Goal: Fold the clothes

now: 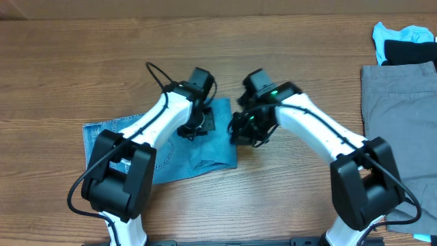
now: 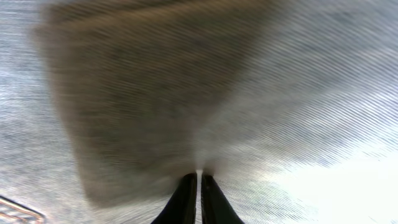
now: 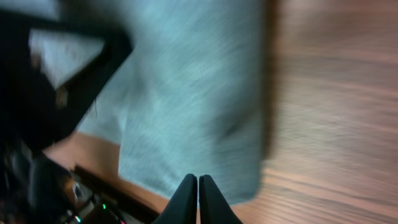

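The light blue jeans [image 1: 164,154] lie folded in a flat bundle on the wooden table, left of centre. My left gripper [image 1: 194,127] is down on their far right part. In the left wrist view its fingers [image 2: 199,178] are shut, tips against blurred denim [image 2: 143,99] that fills the frame. My right gripper [image 1: 243,130] is at the jeans' right edge. In the right wrist view its fingers [image 3: 198,182] are shut, just over the denim [image 3: 193,93] near that edge, with nothing seen between them.
A grey garment [image 1: 399,116] lies flat at the right side of the table. Black and light blue clothes [image 1: 404,42] sit at the far right corner. Bare wood [image 1: 293,48] lies behind and between the arms. The left arm's dark links [image 3: 56,68] show in the right wrist view.
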Available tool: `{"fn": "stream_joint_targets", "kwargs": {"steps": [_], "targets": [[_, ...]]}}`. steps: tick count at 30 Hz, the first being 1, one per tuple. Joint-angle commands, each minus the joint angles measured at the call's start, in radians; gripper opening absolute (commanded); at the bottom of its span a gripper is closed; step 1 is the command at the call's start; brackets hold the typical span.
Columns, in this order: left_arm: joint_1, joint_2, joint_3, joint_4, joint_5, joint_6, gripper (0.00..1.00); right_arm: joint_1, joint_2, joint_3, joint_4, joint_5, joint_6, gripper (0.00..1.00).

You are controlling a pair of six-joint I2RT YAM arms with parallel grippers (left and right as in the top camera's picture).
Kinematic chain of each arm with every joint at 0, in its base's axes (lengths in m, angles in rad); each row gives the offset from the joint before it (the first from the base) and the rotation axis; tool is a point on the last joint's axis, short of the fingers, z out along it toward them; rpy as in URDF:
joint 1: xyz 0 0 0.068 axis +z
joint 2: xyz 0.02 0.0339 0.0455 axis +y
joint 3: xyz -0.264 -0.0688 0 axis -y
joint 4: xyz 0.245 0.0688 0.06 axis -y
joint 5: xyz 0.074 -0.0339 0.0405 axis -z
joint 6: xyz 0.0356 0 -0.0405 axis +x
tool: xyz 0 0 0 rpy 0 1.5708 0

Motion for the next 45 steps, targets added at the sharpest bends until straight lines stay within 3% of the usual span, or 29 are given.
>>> {"fn": "stream_joint_targets", "kwargs": {"steps": [1, 10, 14, 25, 29, 38, 45], "targets": [[0.052, 0.045, -0.003, -0.023, 0.014, 0.007, 0.05, 0.071, -0.035, 0.006, 0.027, -0.026, -0.014, 0.07], [0.061, -0.007, -0.003, -0.056, 0.009, 0.008, 0.05, 0.117, -0.035, 0.001, 0.1, 0.018, 0.064, 0.07], [0.061, -0.02, -0.003, -0.052, 0.009, 0.008, 0.07, 0.119, -0.034, -0.041, 0.196, -0.093, 0.066, 0.07], [0.061, -0.02, -0.003, -0.062, 0.01, 0.008, 0.08, 0.1, -0.009, -0.444, 0.621, -0.262, 0.27, 0.13], [0.074, -0.021, -0.002, -0.087, 0.002, 0.008, 0.06, 0.029, -0.009, -0.478, 0.589, -0.282, 0.304, 0.04], [0.164, -0.075, 0.047, -0.172, 0.002, 0.049, 0.05, -0.046, -0.031, -0.476, 0.52, -0.232, 0.285, 0.04], [0.165, -0.245, 0.049, -0.233, 0.01, 0.069, 0.06, -0.079, -0.259, -0.405, 0.523, -0.181, 0.257, 0.07]]}}
